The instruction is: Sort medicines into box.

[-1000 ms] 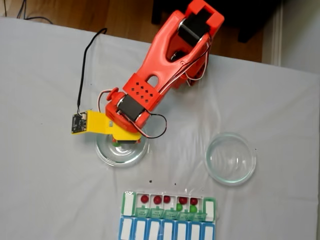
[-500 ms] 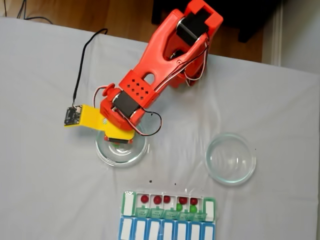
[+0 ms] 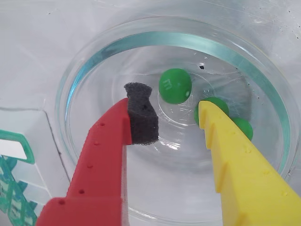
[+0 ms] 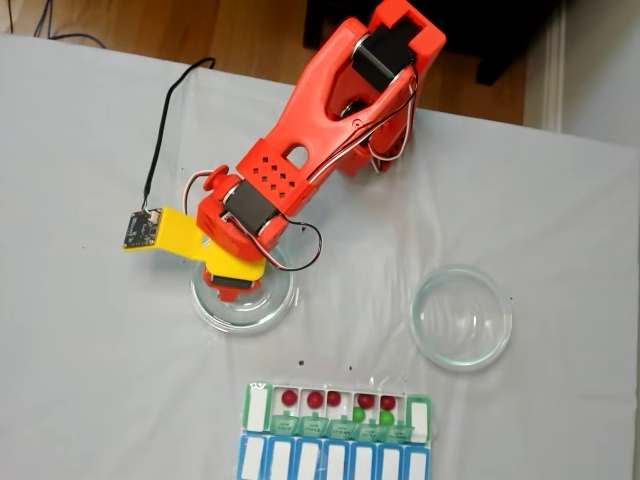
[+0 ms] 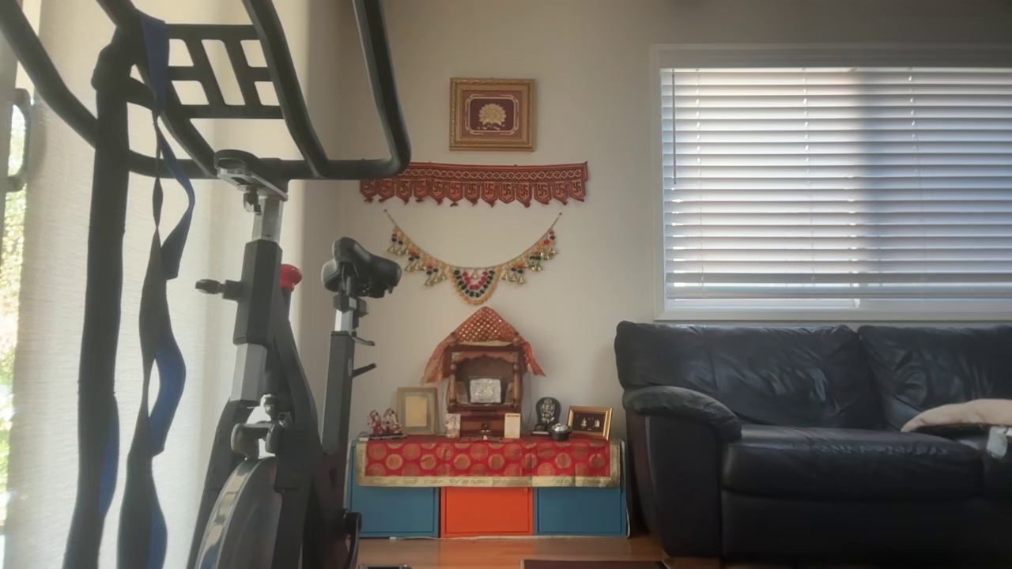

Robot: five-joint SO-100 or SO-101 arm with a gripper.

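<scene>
wrist view: yellow finger [image 3: 244, 174] half-hides two green medicines [image 3: 217, 106].

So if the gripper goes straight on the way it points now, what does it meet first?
Probably the green ball with the letter mark, lying in the glass dish just beyond the open gripper. Depth is unclear, so it may instead touch the dish floor first.
</scene>
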